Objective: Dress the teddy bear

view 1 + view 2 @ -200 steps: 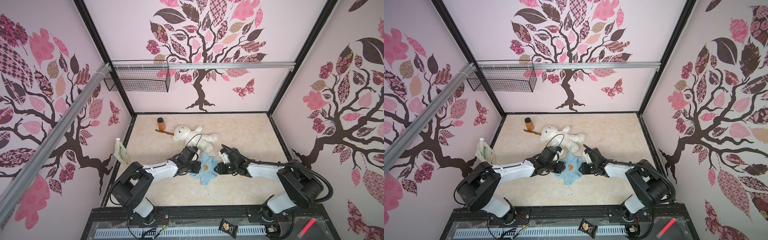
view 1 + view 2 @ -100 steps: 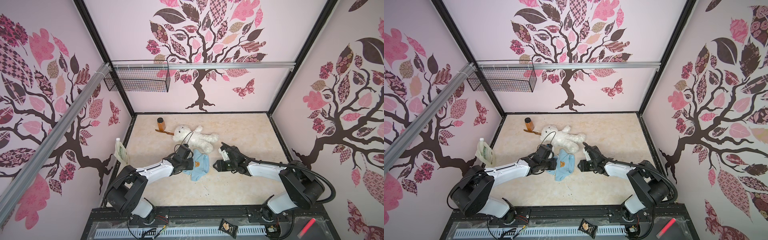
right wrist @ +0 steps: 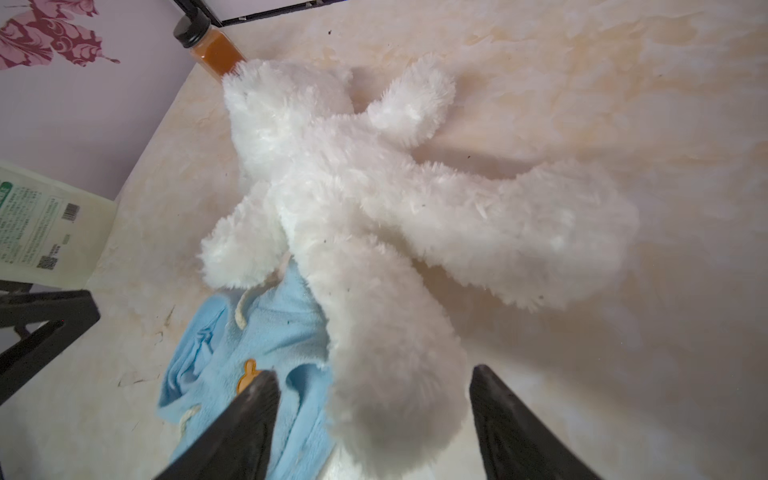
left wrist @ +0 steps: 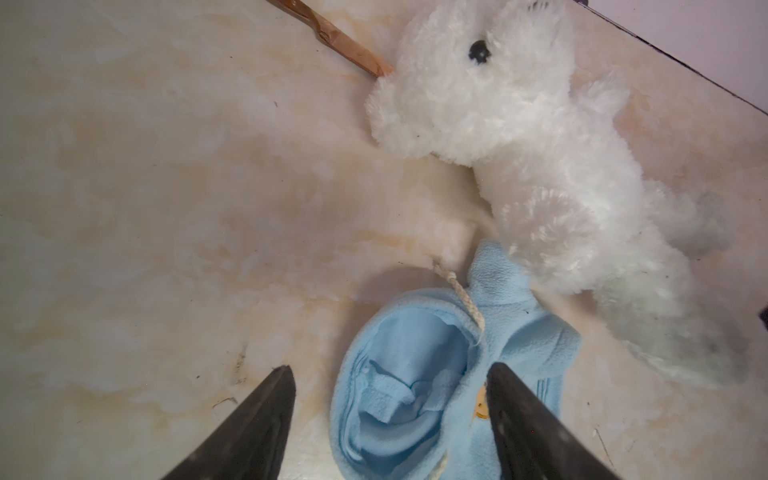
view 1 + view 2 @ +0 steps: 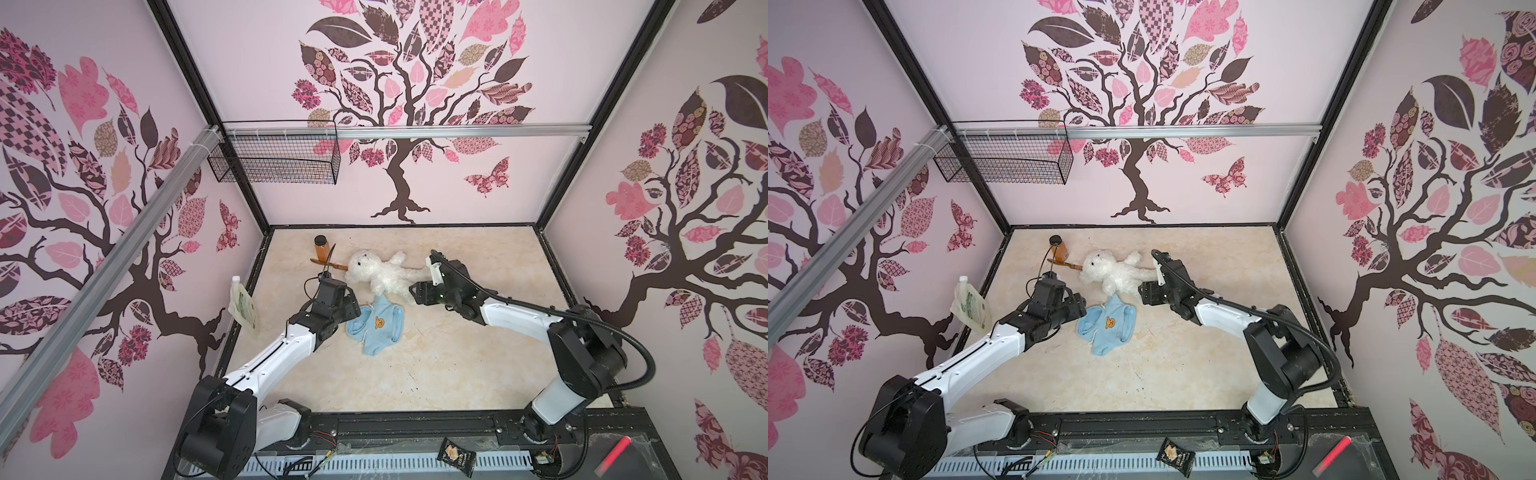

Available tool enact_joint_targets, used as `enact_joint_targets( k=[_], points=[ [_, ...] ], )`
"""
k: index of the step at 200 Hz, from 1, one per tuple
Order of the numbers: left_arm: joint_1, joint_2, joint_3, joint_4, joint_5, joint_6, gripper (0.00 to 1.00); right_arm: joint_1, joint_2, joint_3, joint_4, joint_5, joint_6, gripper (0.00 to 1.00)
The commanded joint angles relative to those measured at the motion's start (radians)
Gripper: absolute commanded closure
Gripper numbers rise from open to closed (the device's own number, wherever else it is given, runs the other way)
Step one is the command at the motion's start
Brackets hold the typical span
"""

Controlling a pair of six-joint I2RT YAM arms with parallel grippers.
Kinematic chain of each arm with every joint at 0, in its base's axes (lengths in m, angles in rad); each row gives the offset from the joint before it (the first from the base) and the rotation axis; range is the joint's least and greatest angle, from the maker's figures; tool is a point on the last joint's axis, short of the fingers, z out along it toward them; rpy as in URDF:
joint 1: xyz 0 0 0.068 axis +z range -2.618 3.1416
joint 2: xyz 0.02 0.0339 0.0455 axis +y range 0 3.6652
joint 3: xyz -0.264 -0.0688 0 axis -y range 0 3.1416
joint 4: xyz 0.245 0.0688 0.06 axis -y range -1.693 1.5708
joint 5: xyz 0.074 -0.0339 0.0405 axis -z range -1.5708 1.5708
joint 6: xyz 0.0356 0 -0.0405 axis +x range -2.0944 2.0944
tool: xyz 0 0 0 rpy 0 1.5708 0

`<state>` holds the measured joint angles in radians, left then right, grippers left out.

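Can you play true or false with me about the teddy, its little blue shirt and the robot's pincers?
1. The teddy bear is wearing the blue shirt. False: the shirt lies on the table and the bear is bare.
2. The left pincer and the right pincer are both open. True.
3. An orange jar with a black lid stands near the bear's head. True.
4. The shirt's patch shows a fish. False: it is an orange bear face.

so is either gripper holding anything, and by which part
Nothing is held. The left gripper is open over the hood of the blue shirt; the right gripper is open astride a leg of the teddy bear.
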<state>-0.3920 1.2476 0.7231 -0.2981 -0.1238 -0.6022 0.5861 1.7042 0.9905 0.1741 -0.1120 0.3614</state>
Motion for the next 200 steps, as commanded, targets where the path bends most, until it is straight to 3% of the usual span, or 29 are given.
enact_joint_targets(
  k=[1, 12, 24, 39, 64, 76, 93, 107, 125, 155, 160, 181, 200],
  points=[
    [-0.009, 0.039, 0.087, 0.019, 0.108, -0.005, 0.23, -0.002, 0.130, 0.096, -0.043, -0.040, -0.010, 0.27],
    [-0.012, 0.050, 0.100, 0.024, 0.130, -0.004, 0.23, -0.002, 0.161, 0.116, -0.067, -0.057, -0.004, 0.36],
    [-0.014, 0.054, 0.110, 0.026, 0.147, 0.002, 0.23, -0.002, 0.164, 0.114, -0.103, -0.056, -0.001, 0.58],
    [-0.016, 0.055, 0.108, 0.021, 0.160, 0.003, 0.23, -0.009, 0.113, 0.054, -0.147, -0.017, 0.003, 0.76],
    [-0.022, 0.048, 0.090, 0.027, 0.204, 0.000, 0.23, -0.030, -0.091, -0.173, -0.184, 0.011, 0.051, 0.80],
    [-0.028, 0.049, 0.085, 0.026, 0.222, 0.002, 0.23, -0.028, -0.213, -0.296, -0.187, -0.017, 0.080, 0.76],
    [-0.036, 0.051, 0.085, 0.025, 0.239, 0.005, 0.23, -0.023, -0.375, -0.422, -0.199, -0.078, 0.090, 0.57],
    [-0.039, 0.046, 0.091, 0.014, 0.242, 0.012, 0.23, -0.018, -0.503, -0.438, -0.248, -0.042, 0.043, 0.40],
    [-0.040, 0.032, 0.094, 0.006, 0.238, 0.022, 0.23, -0.015, -0.593, -0.431, -0.221, 0.032, -0.048, 0.25],
    [-0.041, 0.011, 0.103, -0.022, 0.228, 0.039, 0.22, -0.013, -0.491, -0.318, -0.221, 0.086, -0.177, 0.16],
    [-0.041, 0.008, 0.104, -0.026, 0.224, 0.041, 0.22, -0.010, -0.456, -0.291, -0.227, 0.097, -0.196, 0.10],
    [-0.041, -0.014, 0.095, -0.030, 0.224, 0.044, 0.22, 0.000, -0.327, -0.194, -0.254, 0.078, -0.271, 0.01],
    [-0.041, -0.029, 0.093, -0.043, 0.229, 0.049, 0.22, 0.013, -0.227, -0.126, -0.305, 0.052, -0.324, 0.00]
  ],
)
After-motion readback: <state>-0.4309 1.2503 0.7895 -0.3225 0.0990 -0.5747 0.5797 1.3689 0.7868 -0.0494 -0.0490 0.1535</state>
